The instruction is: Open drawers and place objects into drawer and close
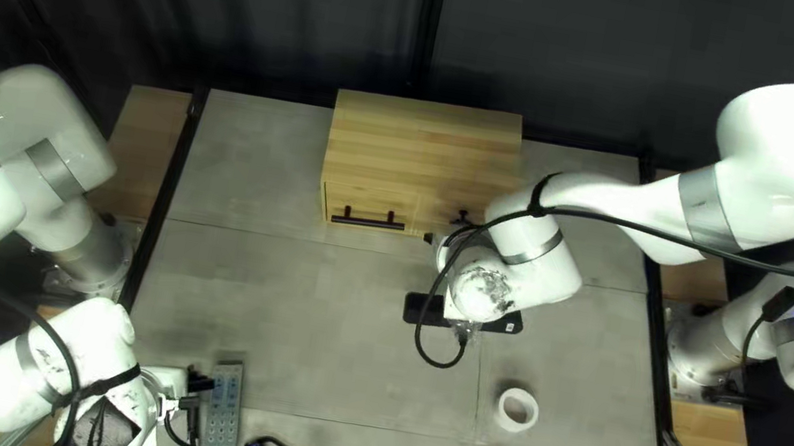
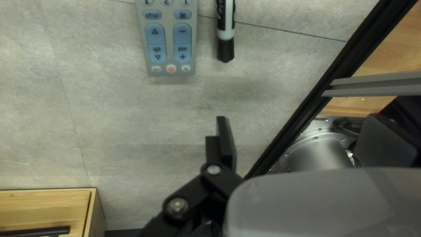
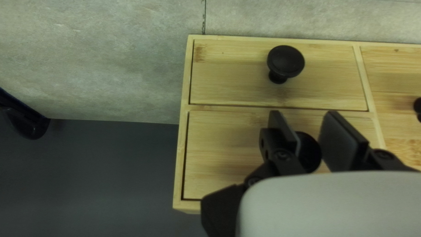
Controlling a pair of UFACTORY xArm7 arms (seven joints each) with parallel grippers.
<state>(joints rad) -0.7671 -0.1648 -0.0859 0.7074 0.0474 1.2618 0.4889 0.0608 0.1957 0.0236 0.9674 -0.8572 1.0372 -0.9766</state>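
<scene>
"While the black right gripper (image 1: 460, 220) stands partly open, where's the round black knob (image 3: 309, 152)?"
"Between its fingers, on the closed pale wooden drawer (image 3: 219, 153)."
"And the black left gripper's (image 1: 197, 381) jaws?"
"Can't tell."

White, rounded arms (image 1: 781, 144) – grey bands (image 1: 710, 205), black cables (image 1: 657, 232)

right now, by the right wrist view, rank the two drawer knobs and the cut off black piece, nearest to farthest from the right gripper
1. Near knob, seen between the right gripper's fingers.
2. Far knob, ahead, on the adjoining drawer.
3. Black piece, off beside, on the neighbouring panel.
</scene>
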